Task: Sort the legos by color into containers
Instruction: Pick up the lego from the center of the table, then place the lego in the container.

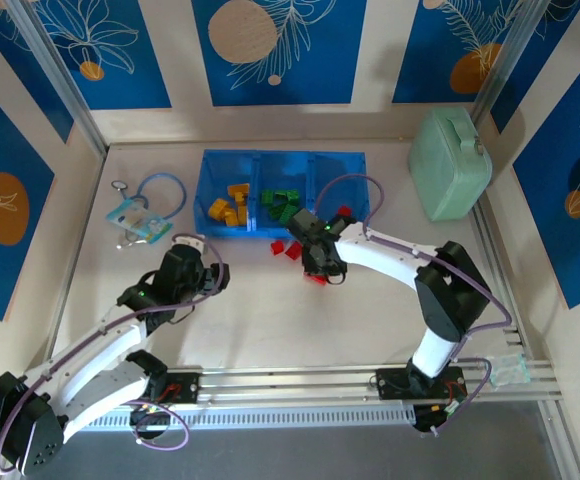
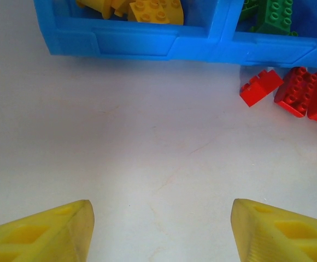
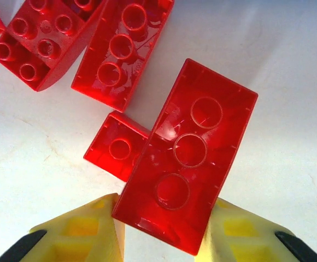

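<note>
- the right end effector (image 3: 161,232) is shut on a red lego (image 3: 194,147), and the lego's long side points out ahead of it.
- the blue tray (image 1: 332,165) has its right box just ahead of this arm.
- the left end effector (image 2: 161,218) is open and holds nothing.

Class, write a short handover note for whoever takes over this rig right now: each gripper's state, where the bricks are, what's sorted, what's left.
Left gripper: open, empty, over bare table before the tray.
Right gripper: shut on a red brick.
Done: yellow bricks in the left compartment, green bricks in the middle one.
Left: the held brick and the loose red bricks on the table by the tray's front wall, probably for the right compartment, partly hidden by the right arm.
</note>
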Tool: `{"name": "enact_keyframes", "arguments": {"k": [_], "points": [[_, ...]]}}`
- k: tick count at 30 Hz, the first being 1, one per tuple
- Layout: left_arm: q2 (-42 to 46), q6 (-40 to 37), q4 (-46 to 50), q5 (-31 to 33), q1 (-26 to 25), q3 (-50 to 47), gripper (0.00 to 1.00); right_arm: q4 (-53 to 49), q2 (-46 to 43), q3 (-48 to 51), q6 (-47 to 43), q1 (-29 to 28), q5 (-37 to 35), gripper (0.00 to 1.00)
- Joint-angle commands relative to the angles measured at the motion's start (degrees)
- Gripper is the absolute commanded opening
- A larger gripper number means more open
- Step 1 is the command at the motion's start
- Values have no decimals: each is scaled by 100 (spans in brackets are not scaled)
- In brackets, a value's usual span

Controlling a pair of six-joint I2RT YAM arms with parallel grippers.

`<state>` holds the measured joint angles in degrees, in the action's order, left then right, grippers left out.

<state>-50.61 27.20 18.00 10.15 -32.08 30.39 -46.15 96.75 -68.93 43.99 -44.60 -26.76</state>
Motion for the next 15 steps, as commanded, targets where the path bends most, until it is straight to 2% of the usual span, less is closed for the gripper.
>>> {"name": "enact_keyframes", "arguments": {"k": [1,6,15], "points": [[77,109,-87,-13,-35,-76,67,-286,-327,95,139,-40,-245,26],[113,157,-163,-82,-75,-194,66,-360,-630,-229,-206,108,-418,27],[358,427,-431,-170,-389,-559,66,-64,-255,-1141,-1260,1318,333,27]]}}
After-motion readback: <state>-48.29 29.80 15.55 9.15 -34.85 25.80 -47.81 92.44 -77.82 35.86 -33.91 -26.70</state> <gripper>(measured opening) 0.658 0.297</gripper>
